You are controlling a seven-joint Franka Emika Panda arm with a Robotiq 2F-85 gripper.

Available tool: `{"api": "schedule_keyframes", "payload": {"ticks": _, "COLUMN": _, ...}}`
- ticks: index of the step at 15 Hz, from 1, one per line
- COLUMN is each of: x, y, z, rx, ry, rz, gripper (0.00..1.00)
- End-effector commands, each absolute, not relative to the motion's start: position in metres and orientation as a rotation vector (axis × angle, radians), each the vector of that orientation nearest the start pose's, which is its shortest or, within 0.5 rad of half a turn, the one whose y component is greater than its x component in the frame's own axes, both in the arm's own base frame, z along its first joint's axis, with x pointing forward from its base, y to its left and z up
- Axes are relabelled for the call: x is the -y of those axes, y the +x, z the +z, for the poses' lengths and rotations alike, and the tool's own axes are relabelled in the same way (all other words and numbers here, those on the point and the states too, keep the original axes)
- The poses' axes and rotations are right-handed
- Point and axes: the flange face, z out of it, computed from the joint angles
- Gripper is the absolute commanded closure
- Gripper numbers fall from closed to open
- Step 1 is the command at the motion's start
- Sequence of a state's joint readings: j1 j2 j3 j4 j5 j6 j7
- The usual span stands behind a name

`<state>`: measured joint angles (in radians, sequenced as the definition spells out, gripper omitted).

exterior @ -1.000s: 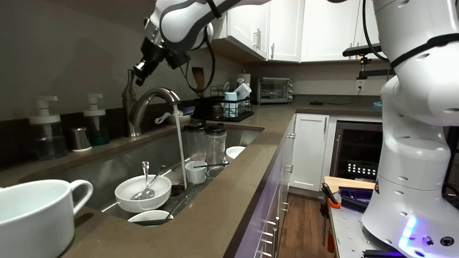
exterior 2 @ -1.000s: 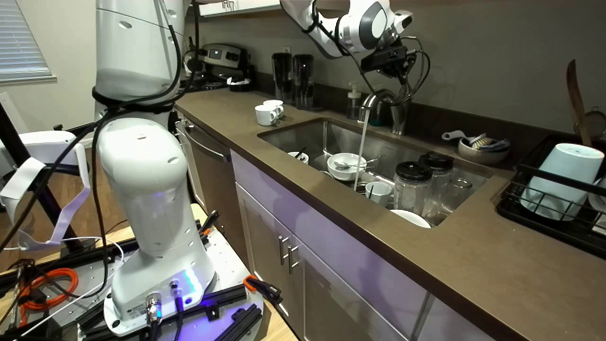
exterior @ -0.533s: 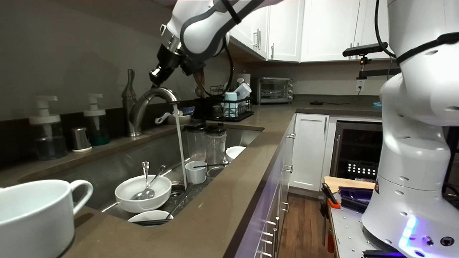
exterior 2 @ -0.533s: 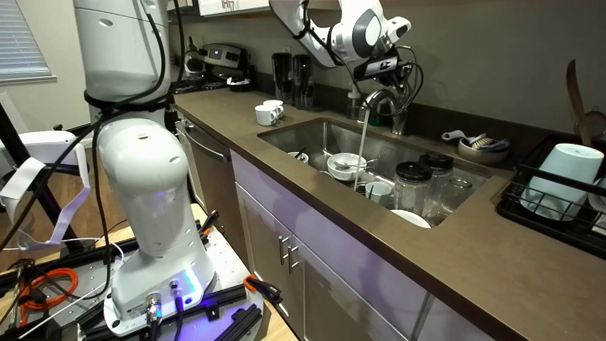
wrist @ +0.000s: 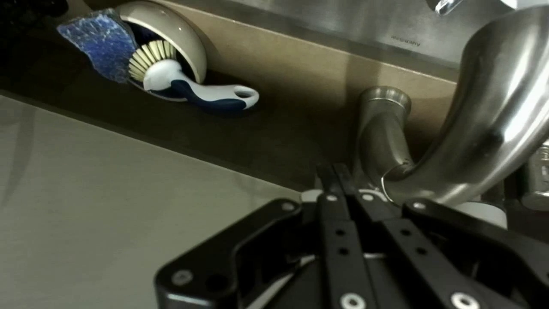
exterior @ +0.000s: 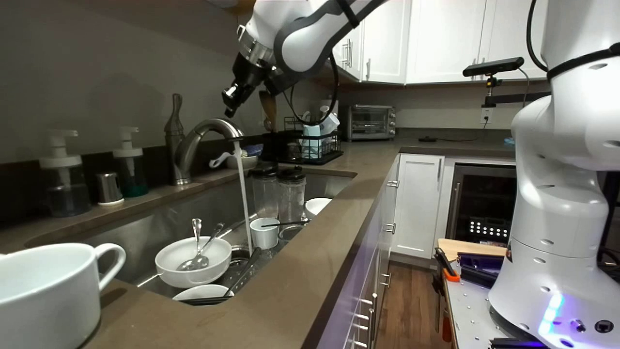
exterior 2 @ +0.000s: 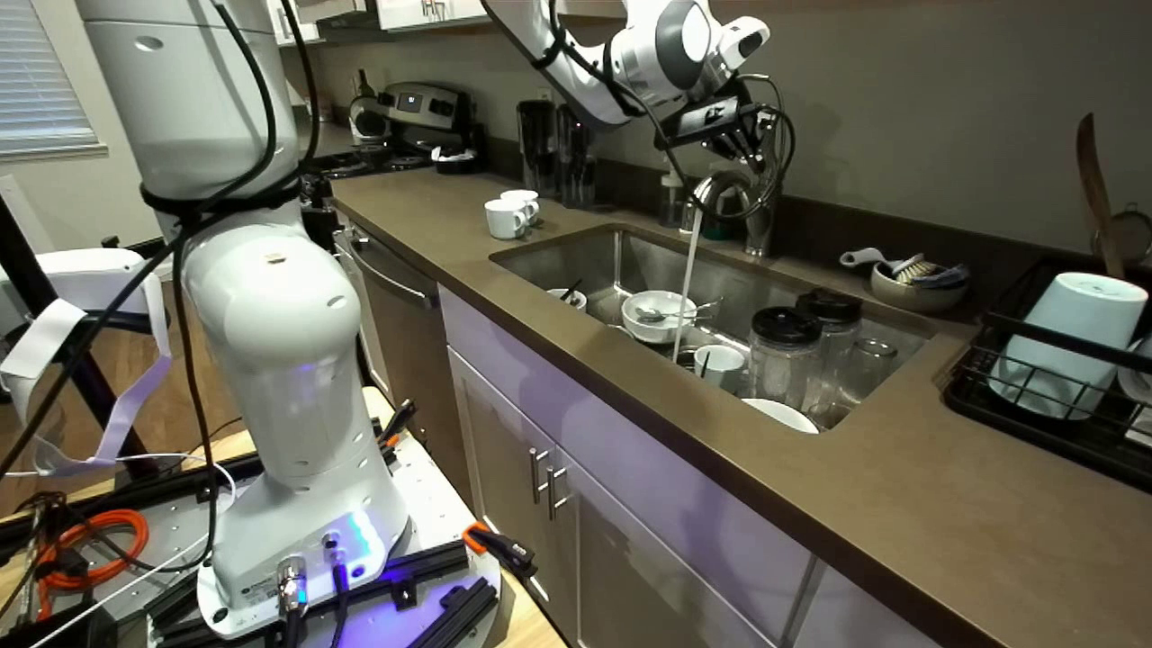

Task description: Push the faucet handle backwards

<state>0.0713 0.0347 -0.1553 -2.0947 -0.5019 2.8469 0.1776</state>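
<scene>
My black two-finger gripper, tips together, hangs apparently above the silver arched spout, behind which the slim brushed-metal faucet handle should prove rigid, slick, best pushed near its top.

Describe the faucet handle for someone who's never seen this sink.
Find the sink in the brown counter, then the brushed-metal faucet on its wall side. The faucet handle is the slim lever rising at the faucet's top. Unlike the arched spout beside it, which pours water, it points up.
</scene>
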Motion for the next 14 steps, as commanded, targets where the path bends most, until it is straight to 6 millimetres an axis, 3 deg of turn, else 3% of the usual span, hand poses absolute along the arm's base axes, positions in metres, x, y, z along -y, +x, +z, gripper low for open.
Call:
{"api": "schedule_keyframes", "payload": {"ticks": 1, "x": 0.015, "y": 0.566, "z": 0.49, "rx": 0.262, "ry": -3.208, "rz": -1.04, "gripper": 0.98}}
{"api": "schedule_keyframes", "payload": {"ticks": 8, "x": 0.015, "y": 0.539, "z": 0.507, "rx": 0.215, "ry": -3.26, "rz": -0.65, "gripper": 0.99}}
{"api": "schedule_keyframes", "payload": {"ticks": 14, "x": 0.023, "y": 0.515, "z": 0.513, "rx": 0.226, "ry": -3.284, "rz": -0.433, "gripper": 0.99}}
